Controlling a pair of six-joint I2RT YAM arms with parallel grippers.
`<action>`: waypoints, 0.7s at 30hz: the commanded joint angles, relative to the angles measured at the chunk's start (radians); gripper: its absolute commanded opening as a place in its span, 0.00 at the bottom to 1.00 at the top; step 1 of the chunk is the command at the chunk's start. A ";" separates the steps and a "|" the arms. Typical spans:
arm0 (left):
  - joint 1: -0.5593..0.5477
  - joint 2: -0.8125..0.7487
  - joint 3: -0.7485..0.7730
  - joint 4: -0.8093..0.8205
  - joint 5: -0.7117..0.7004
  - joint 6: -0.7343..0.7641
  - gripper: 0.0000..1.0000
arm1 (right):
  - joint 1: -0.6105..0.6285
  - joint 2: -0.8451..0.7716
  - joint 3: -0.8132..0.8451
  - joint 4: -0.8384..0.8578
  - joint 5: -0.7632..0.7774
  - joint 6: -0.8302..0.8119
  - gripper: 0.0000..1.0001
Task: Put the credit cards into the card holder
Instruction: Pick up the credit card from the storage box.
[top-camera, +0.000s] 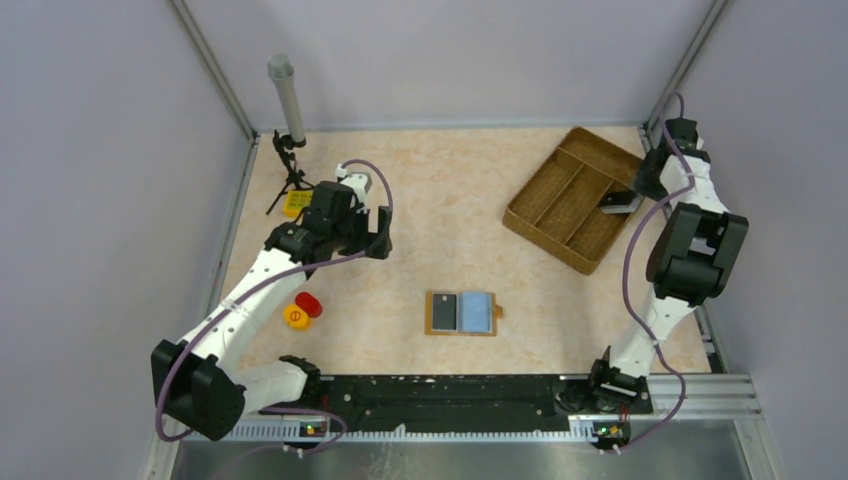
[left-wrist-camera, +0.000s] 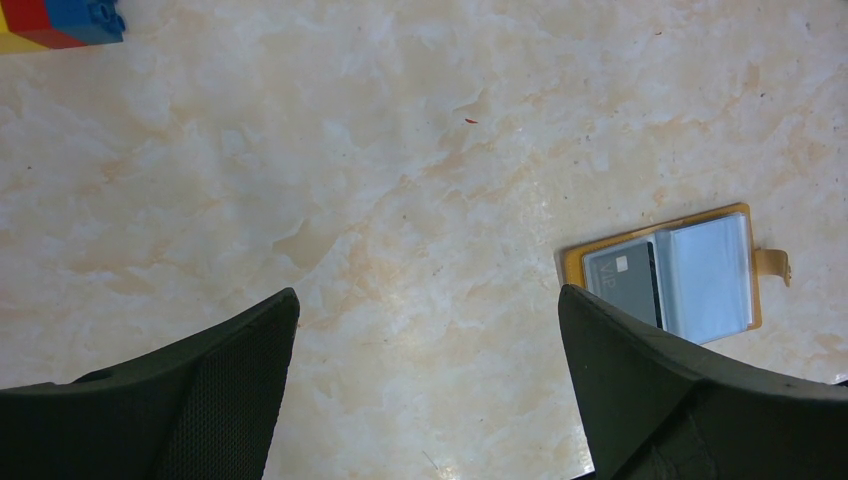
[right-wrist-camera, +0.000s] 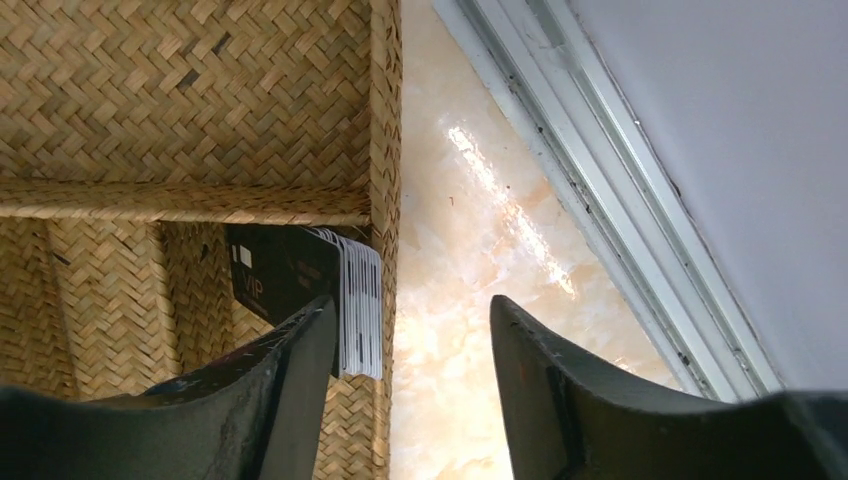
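The orange-tan card holder (top-camera: 432, 313) (left-wrist-camera: 573, 262) lies open on the table's middle. A dark grey card (top-camera: 445, 311) (left-wrist-camera: 622, 280) sits in its left half and a light blue card (top-camera: 477, 312) (left-wrist-camera: 710, 275) in its right half. A stack of credit cards (right-wrist-camera: 358, 300) (top-camera: 618, 203), a black one facing me, stands on edge against the inside of the woven tray's right wall. My right gripper (right-wrist-camera: 411, 302) (top-camera: 630, 196) is open, one finger above the tray at the stack's side, the other outside over the table. My left gripper (left-wrist-camera: 428, 295) (top-camera: 378, 236) hangs open over bare table, left of the holder.
The brown woven compartment tray (top-camera: 560, 180) (right-wrist-camera: 180, 100) sits at the back right, close to the metal frame rail (right-wrist-camera: 590, 190). A yellow-red-blue toy block (left-wrist-camera: 60, 22) (top-camera: 296, 203) and a small tripod with a grey tube (top-camera: 288, 100) stand at the back left. Red and yellow discs (top-camera: 302, 310) lie near the left arm.
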 joint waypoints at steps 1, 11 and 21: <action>0.003 -0.005 -0.004 0.017 0.015 0.015 0.99 | -0.009 -0.046 -0.011 0.005 0.019 -0.016 0.53; 0.003 -0.012 -0.009 0.017 0.009 0.015 0.99 | -0.011 -0.054 -0.040 0.064 -0.077 -0.028 0.40; 0.003 -0.009 -0.008 0.019 0.013 0.015 0.99 | -0.010 -0.026 -0.035 0.075 -0.195 -0.049 0.64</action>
